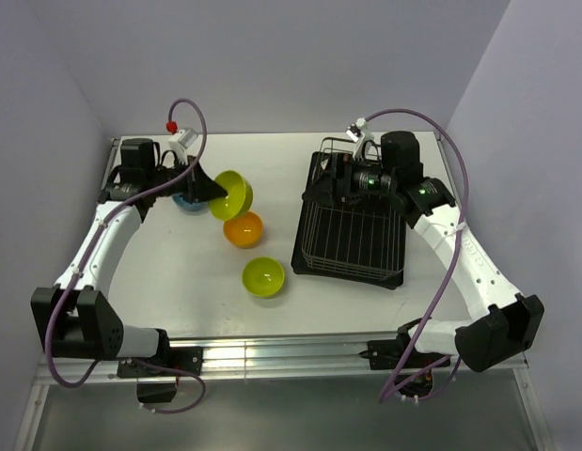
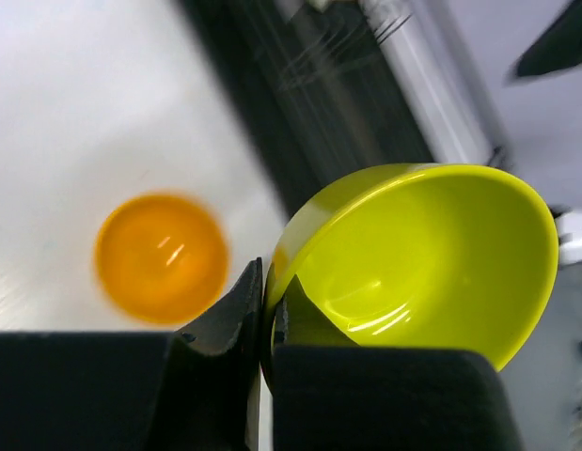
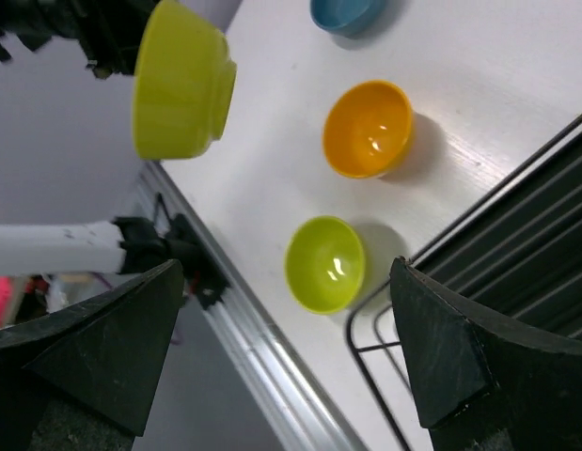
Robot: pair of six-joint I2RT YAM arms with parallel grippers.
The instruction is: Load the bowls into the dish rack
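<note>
The loading looks barely begun. The black wire dish rack (image 1: 352,244) on the right of the white desk (image 1: 178,282) shows no bowl in the part that can be seen, though its far end is hidden under the right gripper (image 1: 341,177).

One lime green round plastic bowl (image 1: 232,194) is lifted off the desk, left of the rack and well apart from it. The left gripper (image 1: 211,191) holds it by the rim, one finger inside and one outside, with the bowl tipped on its side and its glossy hollow facing away from the rack.

Three more bowls sit upright on the desk:
- an orange round plastic bowl (image 1: 243,228), just near of the held one
- a second lime green bowl (image 1: 263,276), nearer again
- a blue bowl (image 1: 187,203), partly hidden beneath the left gripper

No other bowls show in any view, so all of the carrying appears to be left to do.

The right gripper hovers over the far end of the rack with its fingers (image 3: 93,348) spread wide and nothing between them.
</note>
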